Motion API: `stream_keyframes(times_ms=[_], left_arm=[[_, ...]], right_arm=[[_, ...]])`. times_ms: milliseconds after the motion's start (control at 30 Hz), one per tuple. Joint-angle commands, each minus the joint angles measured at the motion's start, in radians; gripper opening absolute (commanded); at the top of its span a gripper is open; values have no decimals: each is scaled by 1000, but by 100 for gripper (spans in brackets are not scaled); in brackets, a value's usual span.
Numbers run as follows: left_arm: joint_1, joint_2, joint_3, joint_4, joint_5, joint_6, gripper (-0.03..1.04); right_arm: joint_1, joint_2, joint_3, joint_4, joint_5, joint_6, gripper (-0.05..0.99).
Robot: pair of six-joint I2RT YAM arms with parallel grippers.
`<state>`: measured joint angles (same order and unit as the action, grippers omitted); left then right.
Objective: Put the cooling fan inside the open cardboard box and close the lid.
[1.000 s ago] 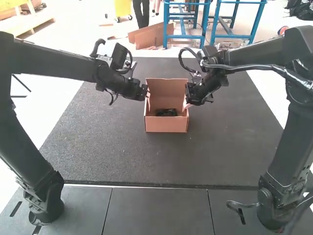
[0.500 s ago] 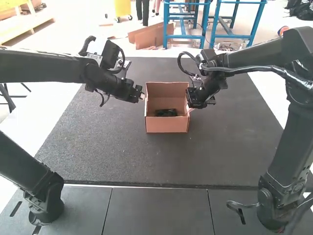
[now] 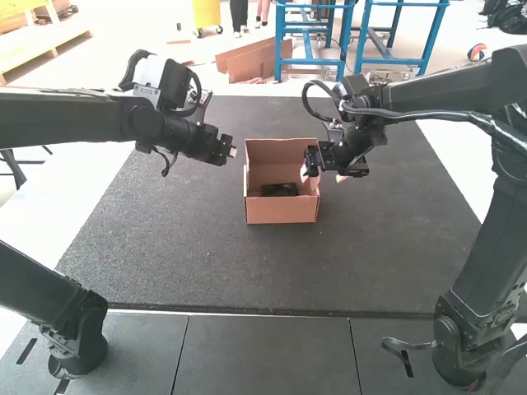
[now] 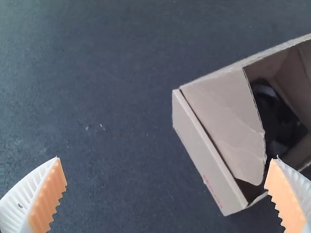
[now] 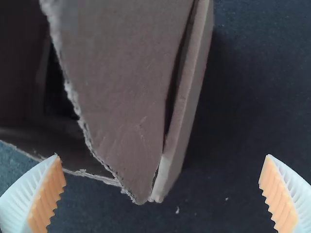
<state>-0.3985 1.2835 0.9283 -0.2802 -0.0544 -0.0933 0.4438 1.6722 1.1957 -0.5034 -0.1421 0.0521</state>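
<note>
Two torn-edged flaps are seen leaning inward over the opening of the cardboard box (image 3: 280, 209), and much of its inside is hidden by them. In the left wrist view the left-side flap (image 4: 228, 126) covers most of the cooling fan (image 4: 278, 116), of which a dark, curved shape is left showing at the bottom of the box. From above, the cooling fan (image 3: 280, 189) is made out as a small dark object lying on the box floor; its details cannot be told. In the right wrist view the right-side flap (image 5: 126, 87) fills the space above the box wall, and the dim interior behind it cannot be read. The box is cut off at the edge in both wrist views. It stands upright on the black mat (image 3: 165, 239) with its top open.

The left gripper (image 3: 228, 153) is held above the mat just left of the box's far left corner, apart from it. Its white ribbed fingers (image 4: 46, 194) with orange pads are spread wide, and nothing is gripped between them.

The right gripper (image 3: 313, 168) is placed at the box's right rim. Its fingers (image 5: 46, 194) are also spread wide, with the right-side flap and the box wall lying between them. Whether either finger touches the cardboard cannot be told; nothing is clamped.
</note>
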Motion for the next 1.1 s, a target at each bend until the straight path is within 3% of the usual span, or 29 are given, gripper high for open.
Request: stream_keyframes(times_ms=[0,333,467,633,867,1067], left_arm=[[9,-7,53,33,-73,12,97],[10,71,145,119,-182,18,97],[7,116,187,138,-182,18,97],[3,180,253,148,-182,18,97],[3,269,337,164,-182,18,97],[3,332,385,179,-182,18,97]], right_arm=[[-5,-69,36,-1,-10,6,91],[-93,-204,8,49,-16,2,91],[-136,-264,-19,154,22,14,91],[-186,-293,-64,296,119,17,91],[-238,-282,-97,315,203,-31,91],[-260,-264,-99,296,205,-47,91]])
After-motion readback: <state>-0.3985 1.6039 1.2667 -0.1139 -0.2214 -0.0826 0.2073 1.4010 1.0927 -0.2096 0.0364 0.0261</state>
